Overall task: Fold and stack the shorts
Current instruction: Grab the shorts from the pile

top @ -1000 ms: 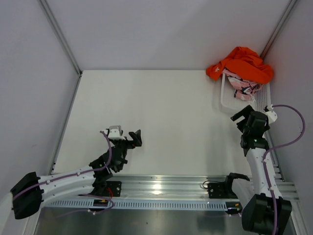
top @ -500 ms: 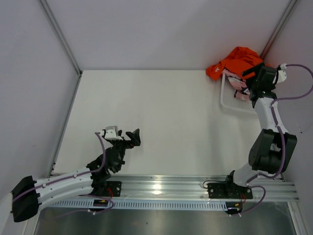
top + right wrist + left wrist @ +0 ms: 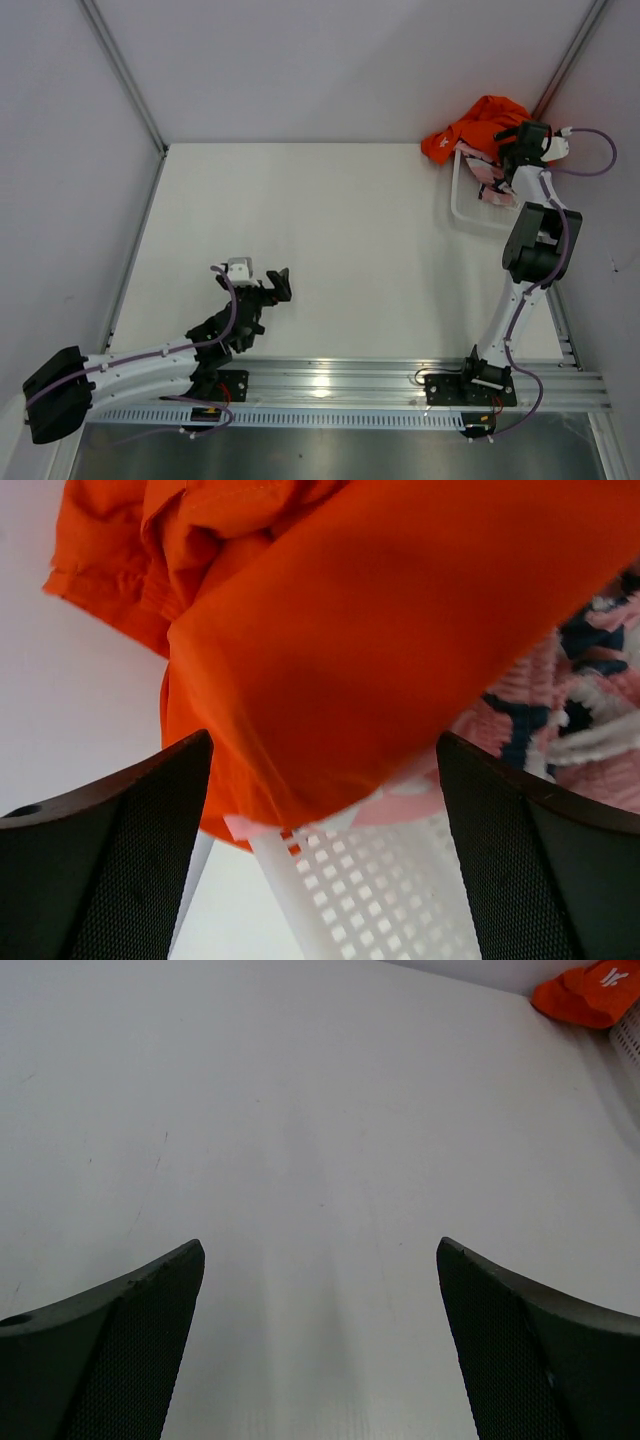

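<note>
Hovered right gripper (image 3: 322, 742), spread wide, above orange shorts (image 3: 350, 610) draped over pink shorts (image 3: 600, 730) in basket (image 3: 370, 900) — judged best to pinch one hem fold, lift clear. Held left gripper (image 3: 320, 1250) parted over table (image 3: 300, 1110).

The orange shorts (image 3: 400, 620) are plain, bright and crumpled into a loose heap just ahead of the right pincer (image 3: 322, 738), filling the view between its wide-spread fingers; a bunched hem spills past the pincer's left side over the worktop (image 3: 60, 730). The pink shorts (image 3: 590, 720), printed in navy and white, lie rumpled under the orange pair on the pincer's right, in the white mesh basket (image 3: 380, 900). Both lie well apart from the left pincer (image 3: 320, 1243), far ahead to its right
</note>
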